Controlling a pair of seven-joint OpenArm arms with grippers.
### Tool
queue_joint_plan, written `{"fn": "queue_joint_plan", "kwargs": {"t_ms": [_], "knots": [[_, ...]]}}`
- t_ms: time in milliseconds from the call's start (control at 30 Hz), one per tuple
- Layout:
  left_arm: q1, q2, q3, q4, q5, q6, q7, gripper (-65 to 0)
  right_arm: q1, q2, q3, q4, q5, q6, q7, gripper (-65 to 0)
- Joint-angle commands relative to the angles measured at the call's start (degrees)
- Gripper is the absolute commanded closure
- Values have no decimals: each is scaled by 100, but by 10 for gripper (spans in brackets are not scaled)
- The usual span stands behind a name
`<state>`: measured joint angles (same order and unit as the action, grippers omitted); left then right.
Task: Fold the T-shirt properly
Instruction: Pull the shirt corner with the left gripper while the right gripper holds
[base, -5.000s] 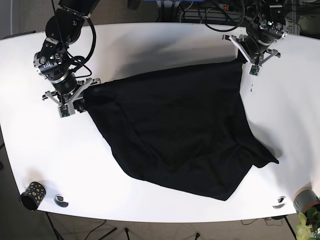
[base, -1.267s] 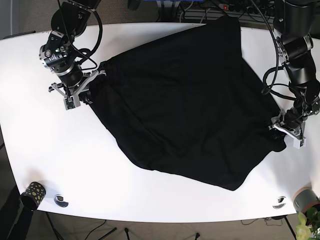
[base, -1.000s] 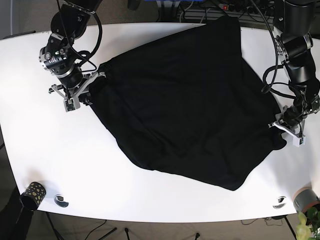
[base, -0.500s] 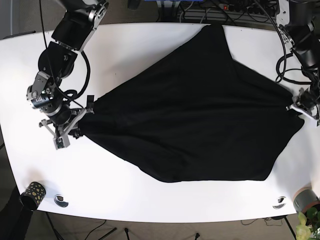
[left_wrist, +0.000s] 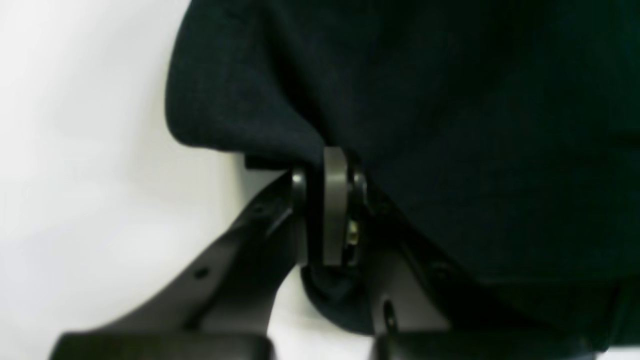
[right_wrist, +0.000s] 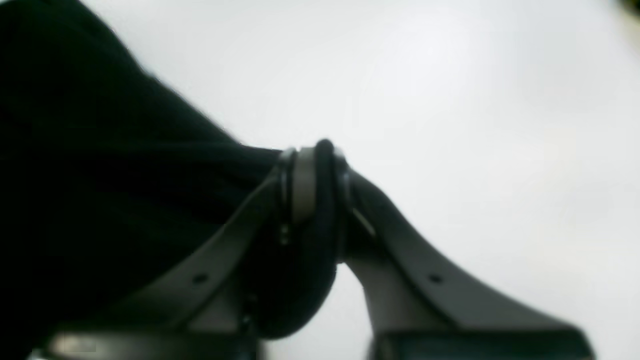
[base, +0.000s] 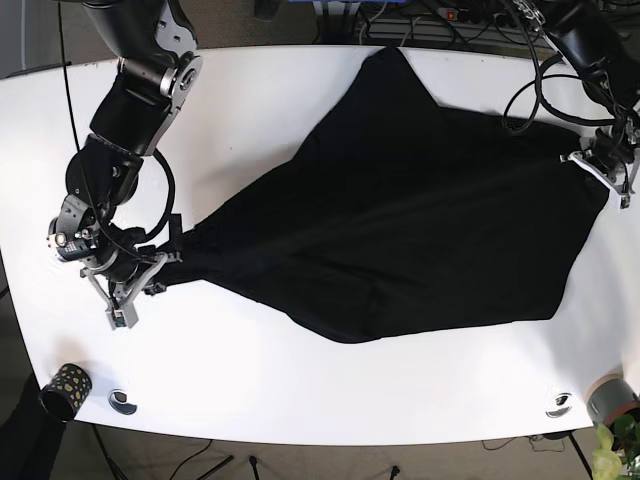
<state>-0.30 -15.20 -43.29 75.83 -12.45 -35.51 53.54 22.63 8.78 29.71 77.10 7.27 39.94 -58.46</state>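
A black T-shirt (base: 400, 210) lies stretched across the white table (base: 250, 90), pulled taut between both arms. In the base view my right gripper (base: 150, 272) sits at the left, shut on a bunched corner of the cloth. At the far right edge my left gripper (base: 603, 172) is shut on the opposite corner. The left wrist view shows its fingers (left_wrist: 334, 200) pinched together with the T-shirt (left_wrist: 450, 100) draped over them. In the right wrist view the closed fingers (right_wrist: 310, 185) clamp a fold of the T-shirt (right_wrist: 100, 190).
A dark speckled cup (base: 62, 388) stands at the table's front left corner, with a small metal ring (base: 122, 401) beside it. Another ring (base: 559, 404) and a grey pot with a plant (base: 612, 400) sit at the front right. Cables (base: 440, 20) run behind the table.
Both arms have moved; the right kept its hold, the left let go and gripped the cloth anew. The right gripper dragged its corner nearer and lower left; the left gripper pulled its corner farther back. The shirt now spreads wider and flatter.
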Motion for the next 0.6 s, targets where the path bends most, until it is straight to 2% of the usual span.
{"fn": "queue_joint_plan", "kwargs": {"t_ms": [0, 67, 133, 233, 400, 567], "knots": [[16, -23, -10, 184, -34, 3, -48, 0, 115, 76, 22, 119, 86, 6, 127, -181], [60, 12, -10, 184, -34, 3, -48, 0, -79, 59, 22, 198, 192, 6, 65, -296], [78, 21, -10, 184, -34, 3, -48, 0, -272, 67, 22, 400, 552, 6, -40, -371], [78, 65, -10, 166, -26, 3, -48, 0, -808, 120, 22, 760, 1467, 6, -137, -461], [43, 83, -10, 175, -26, 3, -48, 0, -1740, 296, 22, 1033, 3111, 6, -216, -482], [34, 83, -1, 175, -26, 3, -48, 0, -2531, 191, 532, 1112, 4016, 6, -436, -482]]}}
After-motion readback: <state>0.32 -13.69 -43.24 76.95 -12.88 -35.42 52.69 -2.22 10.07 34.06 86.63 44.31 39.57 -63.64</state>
